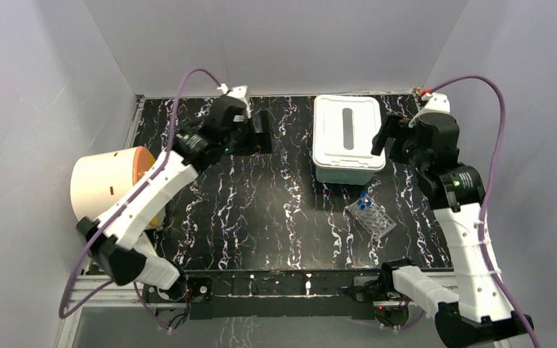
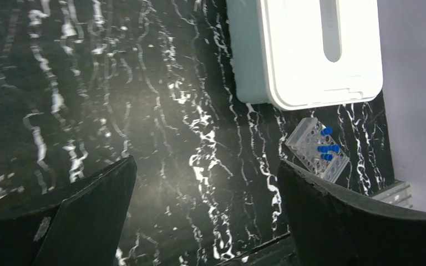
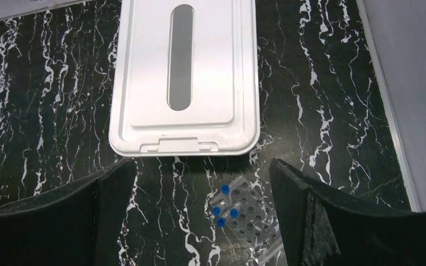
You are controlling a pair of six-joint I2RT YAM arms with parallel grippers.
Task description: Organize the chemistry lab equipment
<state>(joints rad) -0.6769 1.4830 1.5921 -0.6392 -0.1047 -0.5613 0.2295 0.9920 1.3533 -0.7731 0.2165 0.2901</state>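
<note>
- While the clear tube rack (image 1: 371,220), holding blue-capped tubes (image 1: 364,204), sits just before the closed white box (image 1: 348,138) and a large cream-and-orange object is at the table's left edge, any other equipment is unseen, probably boxed.
- Both the left gripper (image 2: 205,177) and right gripper (image 3: 202,172) gape wide, empty.

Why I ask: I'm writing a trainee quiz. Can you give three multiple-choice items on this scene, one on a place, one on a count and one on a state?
1. Where is the clear tube rack?
A. on the box's lid
B. on the table, just on the arms' side of the white lidded box
C. lifted in the air

2. How many blue caps show in the rack?
A. one
B. four
C. nine

3. How is the right pincer?
A. open and empty
B. shut on a tube
C. shut on the rack

Answers: 1 B, the rack lies on the marbled top near the box's front edge. 2 B, the right wrist view shows four. 3 A, its fingers stand wide apart with nothing between them.
</note>
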